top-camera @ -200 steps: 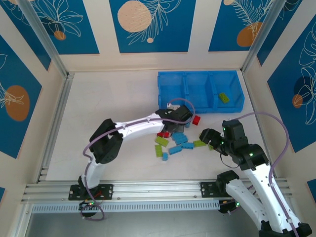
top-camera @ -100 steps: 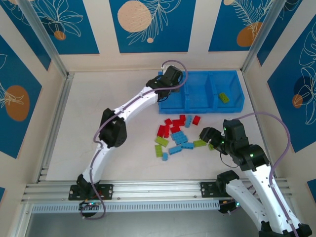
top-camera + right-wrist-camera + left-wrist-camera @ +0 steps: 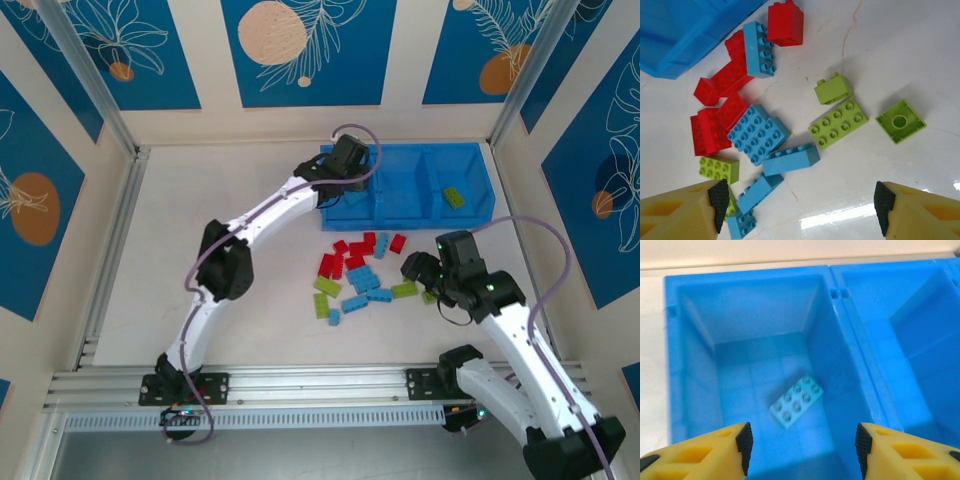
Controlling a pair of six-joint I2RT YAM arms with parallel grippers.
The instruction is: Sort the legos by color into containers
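My left gripper (image 3: 345, 168) hangs open over the left compartment of the blue tray (image 3: 400, 150). One light blue brick (image 3: 796, 401) lies flat on that compartment's floor, just beyond the left gripper (image 3: 802, 450), whose jaws stand wide apart and hold nothing. A lime green brick (image 3: 454, 197) lies in the right compartment. On the table in front of the tray is a loose pile of red (image 3: 327, 265), light blue (image 3: 365, 281) and green (image 3: 404, 290) bricks. My right gripper (image 3: 416, 270) is open at the pile's right edge. Under the right gripper (image 3: 800, 210) lie a small green brick (image 3: 790, 160) and a green square piece.
The tray's near corner (image 3: 685, 30) shows at the upper left of the right wrist view, with a red brick (image 3: 785, 22) beside it. A green square piece (image 3: 900, 120) lies apart to the right. A metal rail (image 3: 300, 380) runs along the table's near edge.
My left arm swung from the pile up to the tray's left compartment and is still moving there. My right gripper shifted slightly toward the pile.
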